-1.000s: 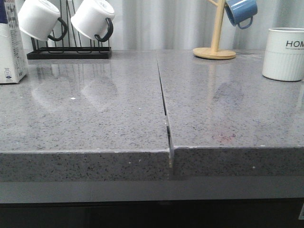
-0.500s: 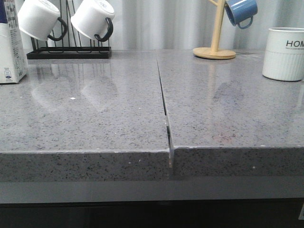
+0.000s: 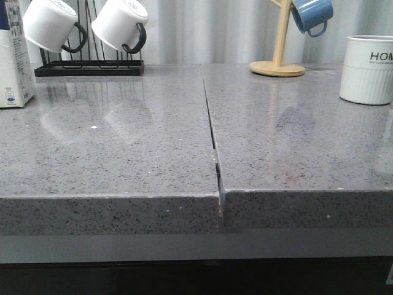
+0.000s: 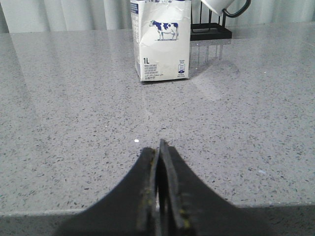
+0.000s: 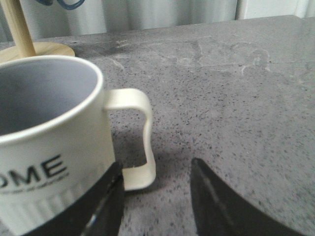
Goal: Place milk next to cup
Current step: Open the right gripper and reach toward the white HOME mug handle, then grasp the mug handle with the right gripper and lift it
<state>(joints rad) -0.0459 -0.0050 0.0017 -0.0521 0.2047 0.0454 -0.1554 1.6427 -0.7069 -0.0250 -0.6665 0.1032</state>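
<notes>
The milk (image 3: 13, 61), a white carton with a dark blue top, stands at the far left of the counter in the front view. In the left wrist view the milk (image 4: 161, 42) shows its cow picture and stands upright some way ahead of my left gripper (image 4: 160, 147), which is shut and empty. The cup (image 3: 367, 70), white with ribbing and black letters, stands at the far right. In the right wrist view the cup (image 5: 49, 142) is very close. My right gripper (image 5: 157, 169) is open and empty, with the cup's handle (image 5: 140, 137) just beyond the gap. Neither gripper shows in the front view.
A black rack (image 3: 89, 69) with two white mugs with black handles stands at the back left. A wooden mug tree (image 3: 277, 64) holds a blue mug (image 3: 311, 15) at the back right. A seam (image 3: 212, 129) splits the grey counter down the middle.
</notes>
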